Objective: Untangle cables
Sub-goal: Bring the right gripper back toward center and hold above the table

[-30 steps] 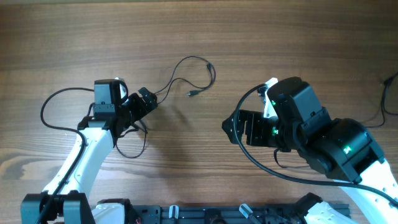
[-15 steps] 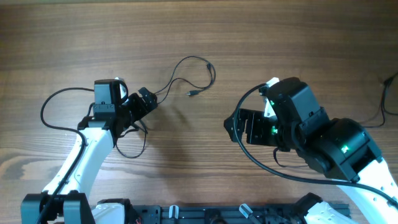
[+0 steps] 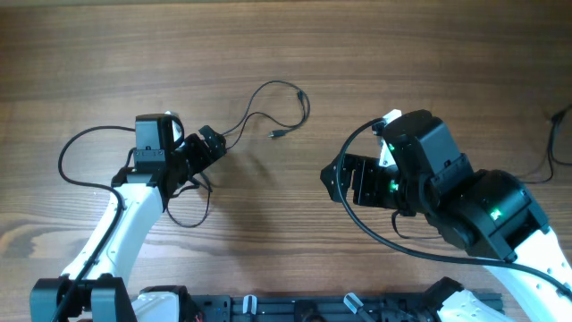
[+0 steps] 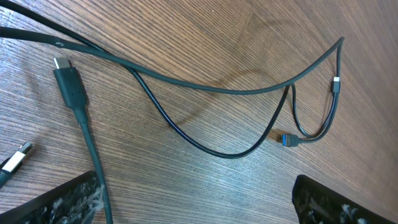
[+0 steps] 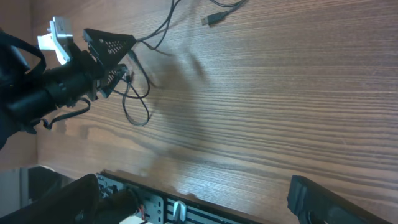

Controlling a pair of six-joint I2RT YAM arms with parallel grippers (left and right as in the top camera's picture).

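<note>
The cables (image 3: 273,83) lie as thin black loops on the wooden table, just right of my left gripper (image 3: 216,141); one plug end (image 3: 276,134) rests free. Another thin loop (image 3: 192,219) lies under the left arm. In the left wrist view a long cord (image 4: 217,91) arcs across, a thinner one (image 4: 217,154) sags below it, and a blue-tipped plug (image 4: 285,140) and a USB-C plug (image 4: 67,74) show. My left gripper (image 4: 199,208) is open over the table; one cord passes its left finger (image 4: 62,199). My right gripper (image 3: 329,179) is open and holds nothing, well right of the cables.
The left arm's thick black cable (image 3: 67,156) bows out to the left. Another black cord (image 3: 556,134) runs along the right edge. A black mounting rail (image 5: 186,205) lines the table's near edge. The right wrist view shows the left arm (image 5: 62,87).
</note>
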